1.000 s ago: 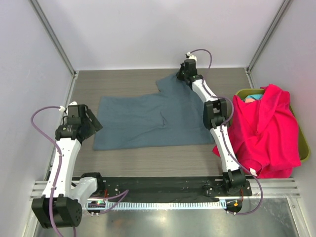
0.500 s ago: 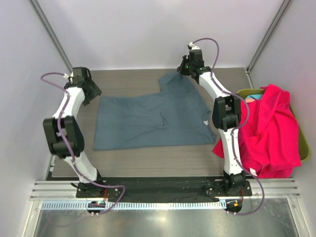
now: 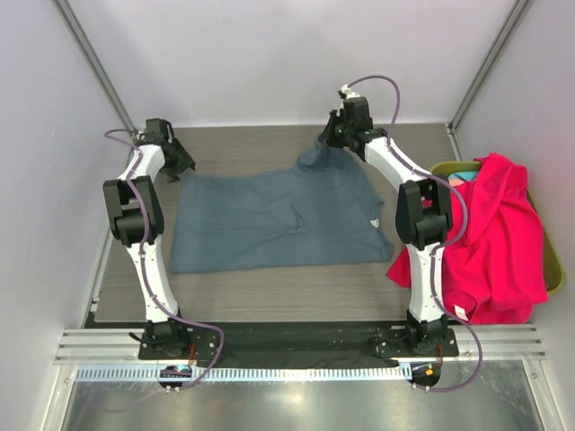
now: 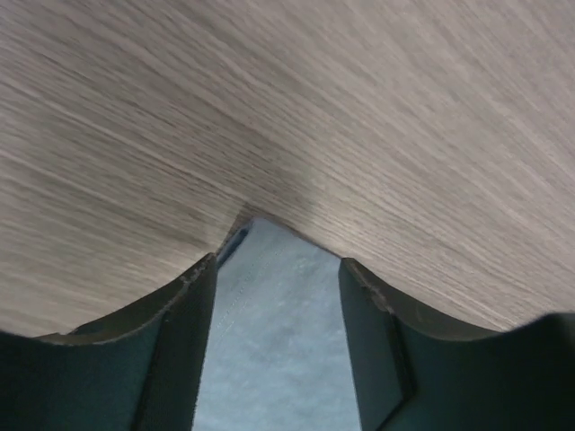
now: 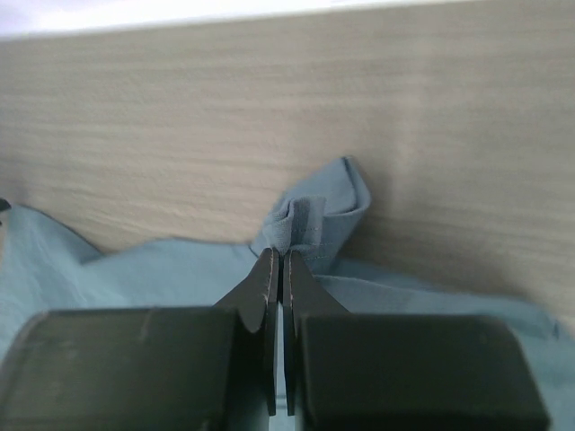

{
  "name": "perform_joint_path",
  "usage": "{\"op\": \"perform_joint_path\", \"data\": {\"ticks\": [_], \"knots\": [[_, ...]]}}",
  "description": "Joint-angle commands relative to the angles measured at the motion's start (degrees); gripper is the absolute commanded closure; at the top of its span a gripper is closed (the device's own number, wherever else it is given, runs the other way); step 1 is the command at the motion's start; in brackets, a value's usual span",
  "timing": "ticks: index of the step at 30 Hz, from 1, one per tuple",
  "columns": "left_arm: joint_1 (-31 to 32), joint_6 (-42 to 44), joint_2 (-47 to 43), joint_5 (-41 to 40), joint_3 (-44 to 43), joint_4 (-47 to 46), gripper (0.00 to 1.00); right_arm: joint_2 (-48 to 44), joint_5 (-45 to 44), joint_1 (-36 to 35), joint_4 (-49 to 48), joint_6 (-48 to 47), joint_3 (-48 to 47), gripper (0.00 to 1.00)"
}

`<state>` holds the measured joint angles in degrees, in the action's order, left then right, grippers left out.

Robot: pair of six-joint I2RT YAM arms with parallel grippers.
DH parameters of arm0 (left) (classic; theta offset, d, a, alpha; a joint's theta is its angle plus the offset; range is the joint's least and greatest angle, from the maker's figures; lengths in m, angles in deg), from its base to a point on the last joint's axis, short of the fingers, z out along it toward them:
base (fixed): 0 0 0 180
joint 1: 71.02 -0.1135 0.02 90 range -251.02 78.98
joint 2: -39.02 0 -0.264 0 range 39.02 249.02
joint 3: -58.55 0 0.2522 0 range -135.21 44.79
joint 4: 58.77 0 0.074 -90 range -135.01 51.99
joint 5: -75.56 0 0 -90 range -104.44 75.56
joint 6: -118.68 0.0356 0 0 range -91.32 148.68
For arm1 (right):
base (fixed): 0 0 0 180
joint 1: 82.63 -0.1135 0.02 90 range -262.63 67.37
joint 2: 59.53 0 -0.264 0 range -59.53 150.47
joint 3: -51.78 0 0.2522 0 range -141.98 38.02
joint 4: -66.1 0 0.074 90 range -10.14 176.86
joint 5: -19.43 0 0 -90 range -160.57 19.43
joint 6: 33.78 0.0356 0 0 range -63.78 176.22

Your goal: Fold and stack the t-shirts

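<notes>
A slate grey-blue t-shirt [image 3: 269, 215] lies spread on the wooden table. My right gripper [image 3: 329, 141] is at its far right sleeve and is shut on the sleeve's edge [image 5: 305, 220], which bunches up above the fingertips. My left gripper [image 3: 184, 167] is at the shirt's far left corner. It is open, with that corner of cloth [image 4: 269, 341] lying between the fingers, apart from both. A bright pink-red t-shirt [image 3: 481, 238] is draped over the olive-green bin [image 3: 550, 256] at the right. A bit of teal cloth [image 3: 460, 177] shows in the bin.
The olive-green bin stands at the table's right edge, close to the right arm's lower links. White walls with metal posts close in the back and both sides. A black rail with the arm bases runs along the near edge.
My left arm has swung from the near left up to the shirt's far left corner. My right gripper has lifted the sleeve slightly and drawn it inward, bunching the cloth.
</notes>
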<state>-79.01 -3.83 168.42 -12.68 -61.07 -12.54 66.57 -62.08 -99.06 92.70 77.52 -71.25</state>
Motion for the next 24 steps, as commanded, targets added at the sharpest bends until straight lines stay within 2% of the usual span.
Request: {"op": "perform_joint_path", "data": {"ticks": [1,8,10,14,15,16,17,21,24], "knots": [[-0.2,0.2,1.0,3.8,-1.6,0.7,0.43,-5.6,0.0,-0.2,-3.3,0.1,3.6,0.99],[0.2,0.1,0.3,2.5,4.3,-1.7,0.49,-6.0,-0.1,-0.2,-3.5,-0.4,5.6,0.99],[0.2,0.2,0.7,2.5,4.2,-1.9,0.53,-6.2,-0.5,-0.1,-3.6,-0.6,6.3,0.99],[0.2,0.3,2.3,2.9,2.7,-1.5,0.71,-6.7,-0.8,-0.1,-3.5,-1.0,7.5,0.99],[0.1,0.3,2.4,3.2,1.9,-1.4,0.80,-6.9,-0.8,0.0,-3.5,-1.2,7.8,0.99],[0.2,0.4,2.5,3.5,1.5,-0.8,0.84,-7.1,-0.9,0.0,-3.5,-1.3,8.0,0.99],[0.2,0.6,2.4,3.6,1.1,-0.4,0.92,-7.3,-1.0,0.0,-3.5,-1.3,8.1,0.99],[0.3,0.5,0.2,3.6,-0.1,1.4,1.00,-8.4,-0.7,0.0,-3.5,-1.6,8.1,0.99],[0.3,0.3,-3.9,4.0,1.0,1.7,1.00,-10.4,-0.3,0.0,-3.2,-1.7,8.3,0.99]]}}
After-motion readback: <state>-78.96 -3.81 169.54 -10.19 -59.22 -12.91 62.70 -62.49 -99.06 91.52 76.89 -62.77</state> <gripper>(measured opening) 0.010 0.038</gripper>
